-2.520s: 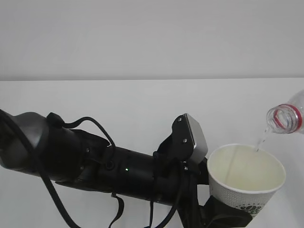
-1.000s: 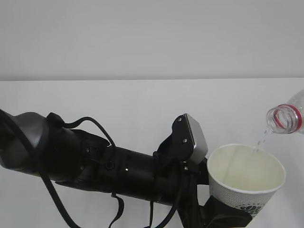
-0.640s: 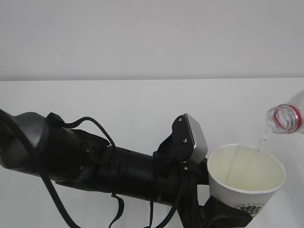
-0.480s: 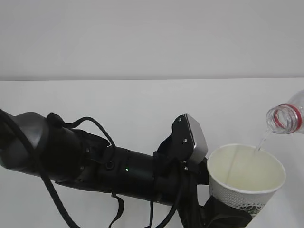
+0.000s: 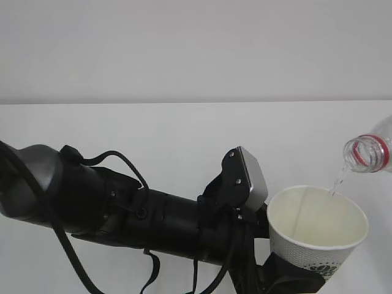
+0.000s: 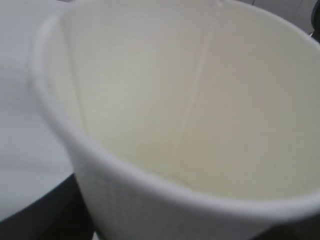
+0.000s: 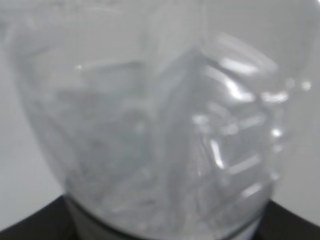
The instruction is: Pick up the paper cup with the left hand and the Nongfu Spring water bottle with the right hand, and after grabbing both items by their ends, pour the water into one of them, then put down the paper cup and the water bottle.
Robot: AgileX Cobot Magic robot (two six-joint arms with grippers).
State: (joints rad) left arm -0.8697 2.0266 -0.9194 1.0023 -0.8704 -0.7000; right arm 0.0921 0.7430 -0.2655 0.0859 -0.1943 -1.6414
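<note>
**Water running into the cup**

Your left arm [image 5: 153,223] lies low across the bench [image 5: 153,128], its end effector [image 5: 288,278] clamped on the cup [image 5: 318,229] base, cup upright. The right end effector grips the tilted bottle [image 5: 370,150]; water [image 5: 338,179] streams thinly into the cream interior.

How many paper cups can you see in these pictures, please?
1. The paper cup sits at the lower right of the exterior view, held up below the tilted water bottle; it fills the left wrist view. Others could lie outside the frames.
</note>
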